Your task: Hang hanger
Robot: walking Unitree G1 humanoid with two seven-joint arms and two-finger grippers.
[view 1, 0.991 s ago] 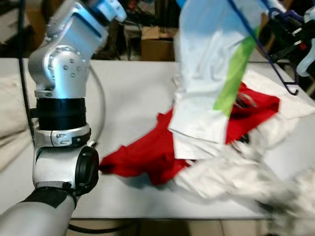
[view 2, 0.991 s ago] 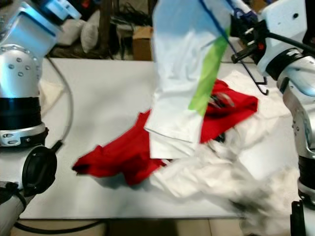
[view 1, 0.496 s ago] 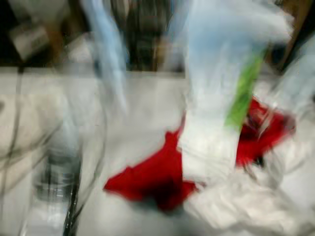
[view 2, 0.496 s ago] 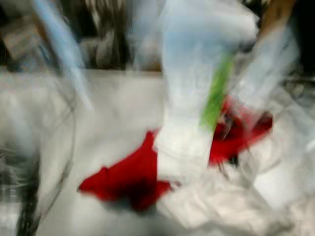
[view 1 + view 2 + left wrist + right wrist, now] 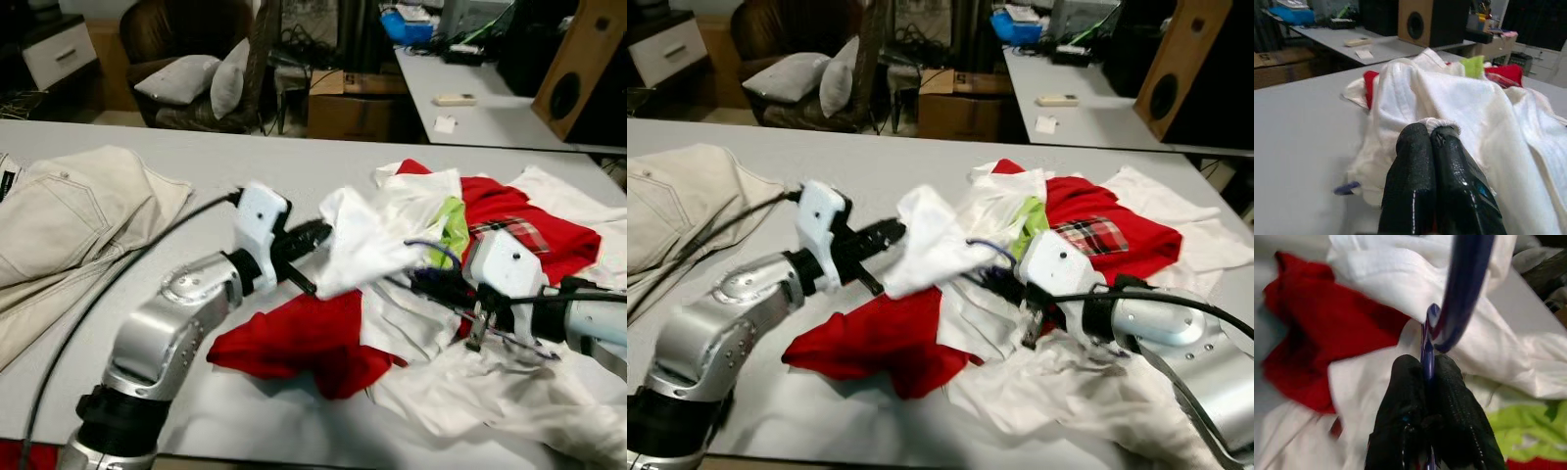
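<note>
Left claw (image 5: 315, 238) pinching white shirt (image 5: 367, 235), right claw (image 5: 1426, 382) pinching blue hanger (image 5: 1462, 289), red garment (image 5: 294, 338) beneath

Blue wire hanger (image 5: 1459, 293), hook outside white shirt (image 5: 367, 240), over clothes pile

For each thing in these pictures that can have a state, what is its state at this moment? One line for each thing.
Left hand: shut on a fold of the white shirt, low over the table.
Right hand: shut on the blue hanger.
White shirt: crumpled, partly lifted off the pile.
Blue hanger: partly tucked in the white shirt, not hung.
Red garment: lying flat under the pile.
Beige trousers: lying on the table, apart.
</note>
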